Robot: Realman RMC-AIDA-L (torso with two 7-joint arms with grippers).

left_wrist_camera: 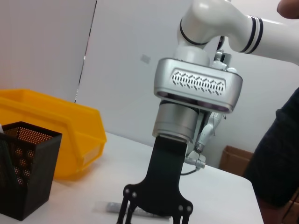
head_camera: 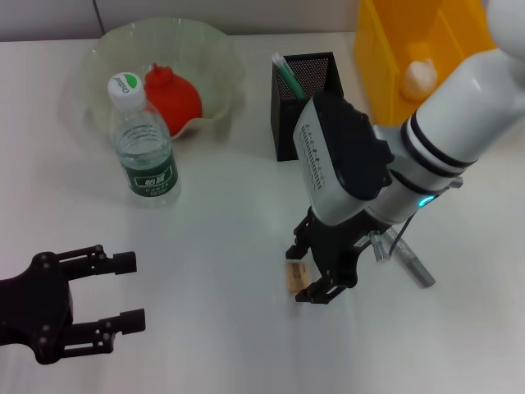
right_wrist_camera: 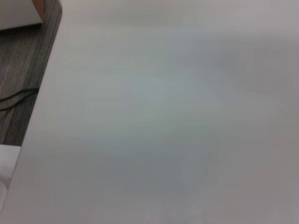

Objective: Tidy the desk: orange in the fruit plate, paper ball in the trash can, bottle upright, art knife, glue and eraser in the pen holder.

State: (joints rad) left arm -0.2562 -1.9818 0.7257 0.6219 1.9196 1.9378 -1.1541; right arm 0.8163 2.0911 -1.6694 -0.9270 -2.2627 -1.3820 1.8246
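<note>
Eraser (head_camera: 294, 277) lies on desk (head_camera: 221, 246) right of centre, between the spread fingers of right gripper (head_camera: 315, 275), long axis running near-far; left gripper (head_camera: 123, 291) idles released, well apart at near left. Left wrist view: right gripper (left_wrist_camera: 154, 215) descending vertical, pen holder (left_wrist_camera: 25, 175) off to the left. Right wrist view: bare desk only.

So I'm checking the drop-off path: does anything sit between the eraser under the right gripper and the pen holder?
Nothing visible does. The eraser lies on the table at the right gripper, and bare tabletop runs up to the pen holder. The bottle stands well off to the left, and the art knife lies on the other side.
</note>
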